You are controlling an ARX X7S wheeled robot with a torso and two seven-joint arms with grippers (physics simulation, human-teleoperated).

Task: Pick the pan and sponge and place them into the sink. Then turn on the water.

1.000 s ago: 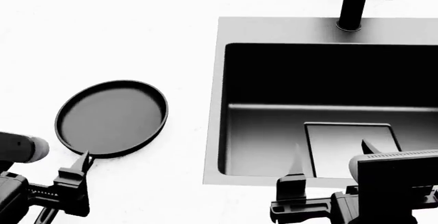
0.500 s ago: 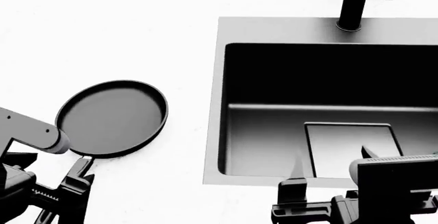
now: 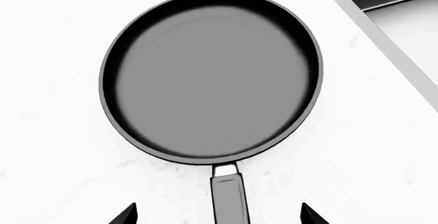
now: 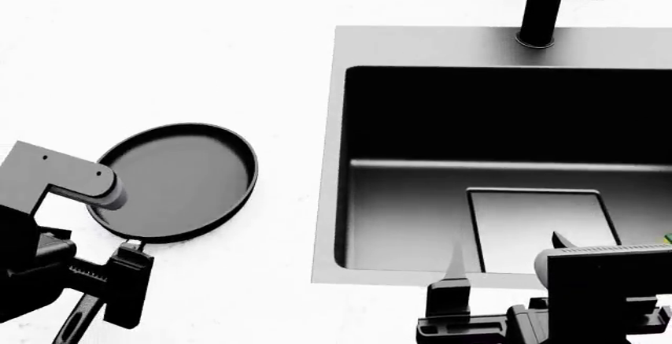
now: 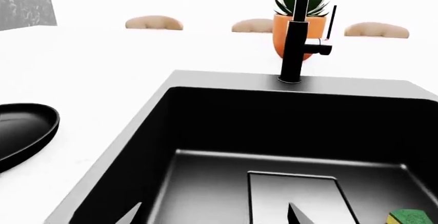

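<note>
Pan (image 3: 212, 75) lying at the sink's (image 4: 327, 155) nine o'clock; left gripper (image 3: 217, 215), open and empty, straddling the handle (image 3: 228, 196) (grasp pending), needing descent and closure.

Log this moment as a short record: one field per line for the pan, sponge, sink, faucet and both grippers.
pan: shallow round black frying pan on the white counter, beside the sink, handle toward the robot
sponge: small green-and-yellow sponge on the sink floor
sink: large rectangular dark grey basin, square drain plate visible
faucet: tall black cylindrical faucet, no stream visible
left gripper: open, fingertips either side of the pan handle, not closed on it
right gripper: open, empty, over the near edge of the sink
</note>
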